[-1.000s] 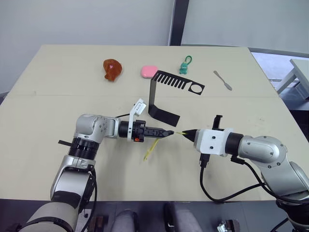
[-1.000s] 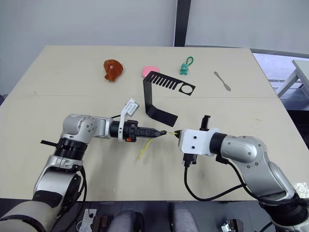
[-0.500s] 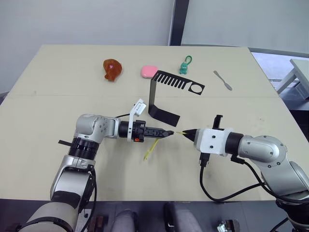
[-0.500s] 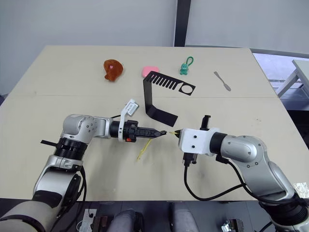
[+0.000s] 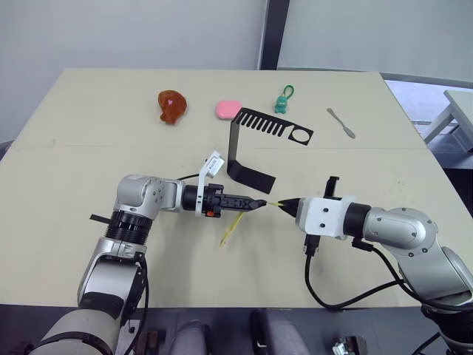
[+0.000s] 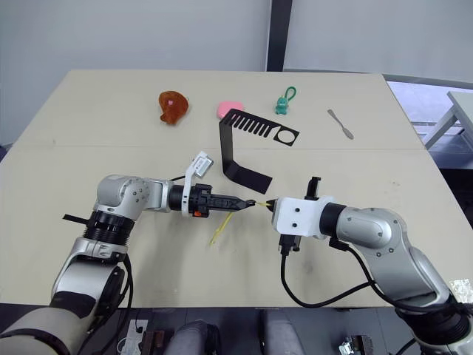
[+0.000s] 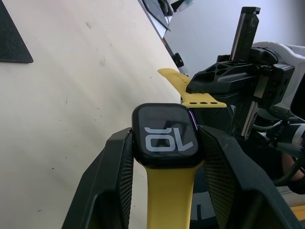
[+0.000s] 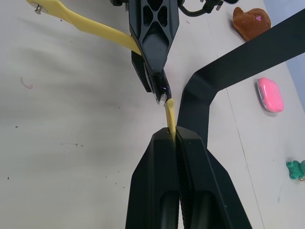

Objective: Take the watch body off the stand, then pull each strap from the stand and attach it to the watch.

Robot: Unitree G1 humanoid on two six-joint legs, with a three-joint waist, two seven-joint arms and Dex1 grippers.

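Here my two hands meet tip to tip over the bare front middle of the worktop (image 5: 66,163), watch parts pinched between them.

My left hand (image 5: 253,203) is clamped on the watch body (image 7: 164,135), one yellow strap (image 5: 230,226) already fixed to it and sticking out in the air toward the front edge. My right hand (image 5: 289,203) is closed flat on the second strap (image 8: 169,115), whose free end sits just beside the watch body; I cannot tell whether they touch. The stand (image 5: 251,140) sits just behind the hands, its base near the left fingertips, slotted arm empty. A brown toy (image 5: 171,106), pink case (image 5: 229,109), teal keychain (image 5: 284,100) and spatula (image 5: 341,123) line the far side, well apart, leaving open room ahead and to either side.
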